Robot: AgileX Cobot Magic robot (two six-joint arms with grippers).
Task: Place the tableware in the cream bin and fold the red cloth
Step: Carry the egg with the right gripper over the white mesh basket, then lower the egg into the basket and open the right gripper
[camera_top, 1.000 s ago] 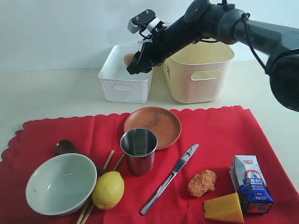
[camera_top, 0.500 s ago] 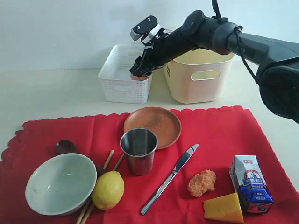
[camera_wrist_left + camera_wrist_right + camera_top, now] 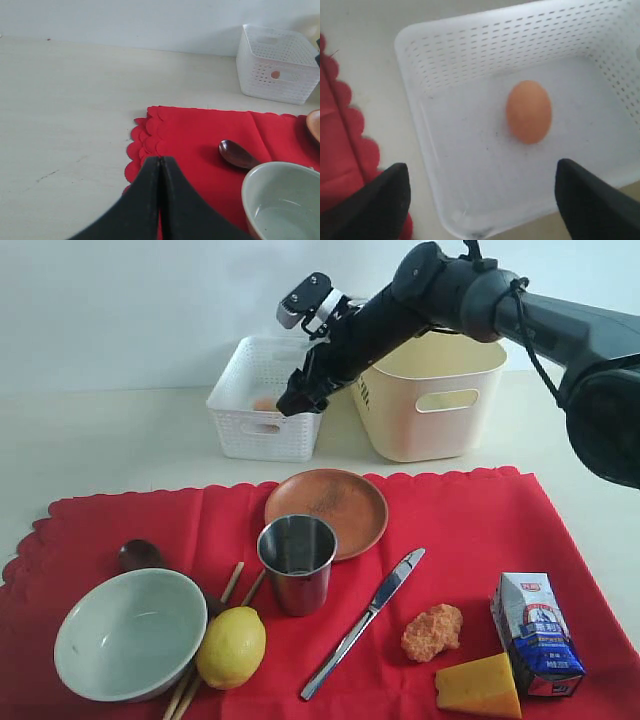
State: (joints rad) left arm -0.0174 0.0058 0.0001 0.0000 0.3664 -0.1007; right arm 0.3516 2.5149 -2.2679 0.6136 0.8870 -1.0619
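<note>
1. On the near part of the red cloth [image 3: 470,530] we see the bowl [image 3: 130,633], with the spoon [image 3: 140,555] and chopsticks [image 3: 235,585] beside it. The steel cup [image 3: 297,563], knife [image 3: 365,622] and plate [image 3: 326,510] lie farther in.
2. Only the left wrist view shows the left gripper [image 3: 159,162], clenched on nothing by the cloth's scalloped edge.
3. Beyond the cloth's far edge stand the white basket [image 3: 260,430] and the cream bin [image 3: 430,400].
4. The right gripper [image 3: 485,197] hangs over that basket. Its wrist view alone shows the jaws spread wide, with the egg [image 3: 528,111] lying loose below.
</note>
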